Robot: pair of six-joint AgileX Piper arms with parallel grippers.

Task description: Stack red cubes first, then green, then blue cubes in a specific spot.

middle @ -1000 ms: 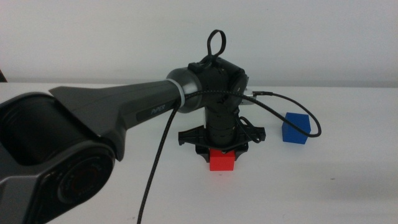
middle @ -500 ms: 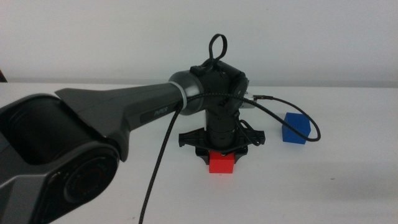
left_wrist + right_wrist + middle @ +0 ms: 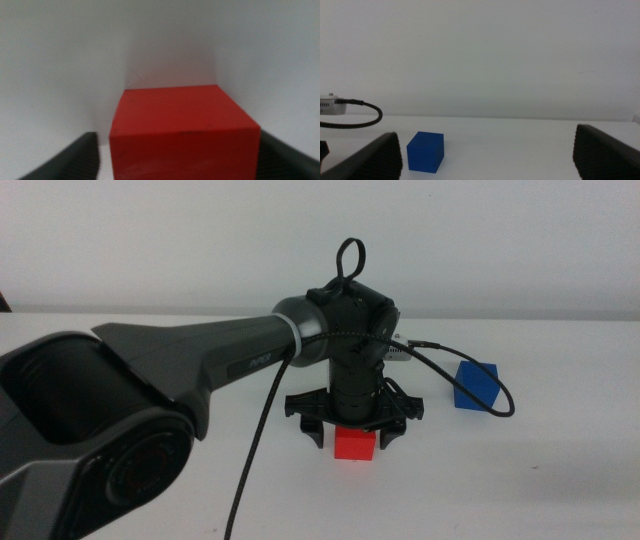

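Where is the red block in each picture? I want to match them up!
Middle view: the red cube sits on the table just below center, under the left gripper.
Left wrist view: the red cube fills the lower center between the open jaws.
Right wrist view: not in it.
Shared landmark: the left gripper's jaws flank the cube in both views showing it.

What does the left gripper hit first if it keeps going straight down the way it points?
The red cube. The left gripper points down at the table with its open jaws either side of the cube, which sits between them. Further descent probably brings the palm onto the cube's top, though depth is unclear.
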